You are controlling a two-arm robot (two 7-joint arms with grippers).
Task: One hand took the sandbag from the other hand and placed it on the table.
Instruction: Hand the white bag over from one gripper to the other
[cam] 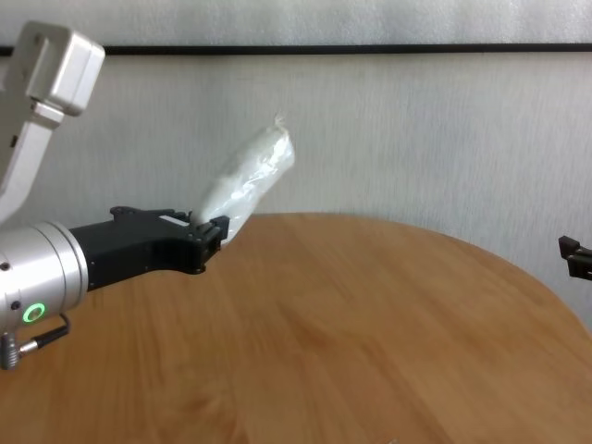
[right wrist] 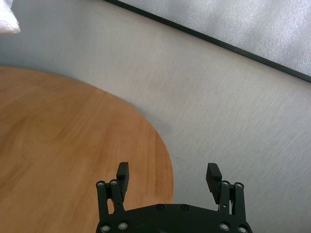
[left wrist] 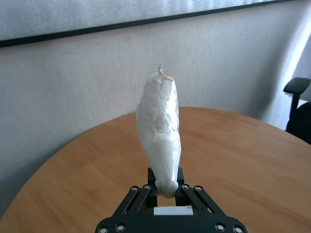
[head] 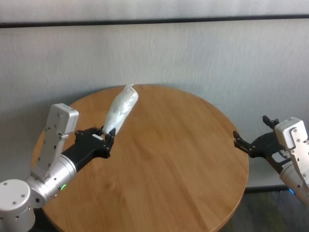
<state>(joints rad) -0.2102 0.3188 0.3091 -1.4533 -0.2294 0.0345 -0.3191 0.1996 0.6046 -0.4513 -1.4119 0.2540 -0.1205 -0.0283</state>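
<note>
Above the table's (head: 159, 159) near-left part, my left gripper (head: 107, 137) clamps the sandbag's (head: 121, 109) lower end (long axis rising up and away); off the table's right rim, my right gripper (head: 251, 140) waits, jaws wide apart.

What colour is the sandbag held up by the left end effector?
White, crinkly translucent plastic; the sandbag shows best in the left wrist view.

The sandbag (right wrist: 7, 19) shows only a corner in the right wrist view; the right hand (cam: 575, 257) is cropped in the chest view
</note>
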